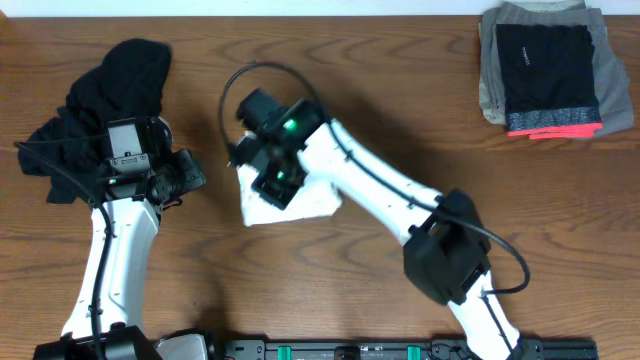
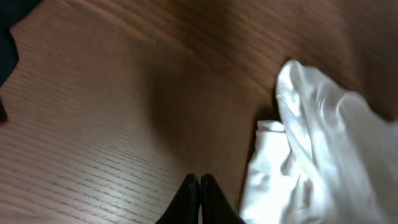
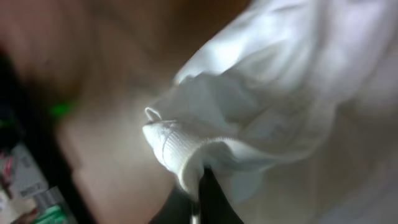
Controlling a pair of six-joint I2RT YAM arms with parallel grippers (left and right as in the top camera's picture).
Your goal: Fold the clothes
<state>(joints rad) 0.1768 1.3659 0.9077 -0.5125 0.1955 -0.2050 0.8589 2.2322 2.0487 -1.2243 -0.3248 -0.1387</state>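
Nearest the robot's base, the left arm reaches up the left side of the bench [image 1: 400, 110]. Its left pincer [image 2: 199, 198] is closed, the two dark fingertips pressed together with nothing between them, well above bare wood. The shirt [image 1: 312, 206] lies close to its right.

The shirt is white and sits bunched in a small crumpled heap near the middle of the bench, not spread flat. The right arm comes in from the lower right and bends down over the heap, covering its upper left part. In the blurred wrist view, the right pincer [image 3: 203, 198] has its dark fingers drawn together at a ribbed edge of the shirt, and it seems to have white cloth nipped between them.

Farther back on the left, a black garment [image 1: 112, 88] lies in a loose rumpled mound behind the left arm's wrist. In the far right corner, well apart from both arms, stands a folded stack [image 1: 545, 70], with grey cloth beneath and a black piece with a coral edge on top.
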